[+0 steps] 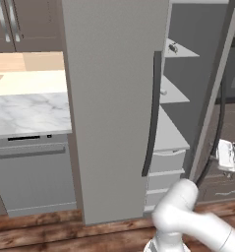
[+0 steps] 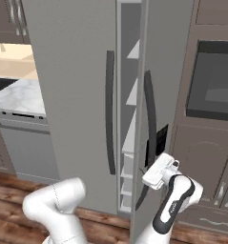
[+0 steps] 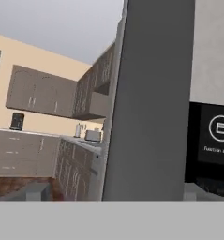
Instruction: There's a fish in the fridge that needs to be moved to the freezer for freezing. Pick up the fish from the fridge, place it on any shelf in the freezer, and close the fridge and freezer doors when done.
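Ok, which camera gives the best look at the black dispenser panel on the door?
The hand view: the dispenser panel sits close, facing the camera, its round icon readable. The right base view shows it at a slant, partly hidden behind the handle. The left base view doesn't help.

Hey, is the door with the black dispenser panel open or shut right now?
Open: the dispenser door stands ajar, and white shelves show through the gap beside it.

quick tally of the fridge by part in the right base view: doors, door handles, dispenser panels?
Doors: 2, left door and right door, which stands ajar
Door handles: 2, left handle and right handle
Dispenser panels: 1, dispenser panel
Total: 5
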You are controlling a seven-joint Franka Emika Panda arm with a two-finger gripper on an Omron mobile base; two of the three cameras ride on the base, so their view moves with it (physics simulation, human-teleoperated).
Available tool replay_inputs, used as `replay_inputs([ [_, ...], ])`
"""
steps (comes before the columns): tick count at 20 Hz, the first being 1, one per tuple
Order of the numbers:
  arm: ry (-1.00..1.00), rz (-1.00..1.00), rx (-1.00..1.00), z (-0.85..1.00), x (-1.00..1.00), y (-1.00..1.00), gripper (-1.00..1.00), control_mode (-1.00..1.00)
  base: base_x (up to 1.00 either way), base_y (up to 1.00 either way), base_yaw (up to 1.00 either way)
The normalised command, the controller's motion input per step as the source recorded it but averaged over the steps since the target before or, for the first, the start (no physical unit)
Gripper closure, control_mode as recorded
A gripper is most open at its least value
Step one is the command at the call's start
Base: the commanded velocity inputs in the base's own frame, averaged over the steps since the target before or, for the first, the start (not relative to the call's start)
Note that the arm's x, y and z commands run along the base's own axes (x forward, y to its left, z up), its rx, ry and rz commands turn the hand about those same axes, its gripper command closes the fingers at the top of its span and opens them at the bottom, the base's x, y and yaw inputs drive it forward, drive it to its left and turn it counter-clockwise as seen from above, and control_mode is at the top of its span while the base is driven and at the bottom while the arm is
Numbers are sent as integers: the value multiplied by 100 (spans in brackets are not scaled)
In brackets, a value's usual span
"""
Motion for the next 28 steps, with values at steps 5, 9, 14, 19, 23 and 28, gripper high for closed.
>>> replay_inputs([
  [5,-1,-29,-7,2,12,98,-100,-100,0,0,0],
  [9,0,-27,-9,0,13,100,-100,-100,0,0,0],
  [14,0,-18,-2,3,10,76,-100,-100,0,0,0],
  [19,2,-4,0,9,28,36,-100,-100,0,0,0],
  [23,8,0,0,11,51,33,-100,-100,0,0,0],
  [28,20,0,0,16,63,36,-100,-100,0,0,0],
])
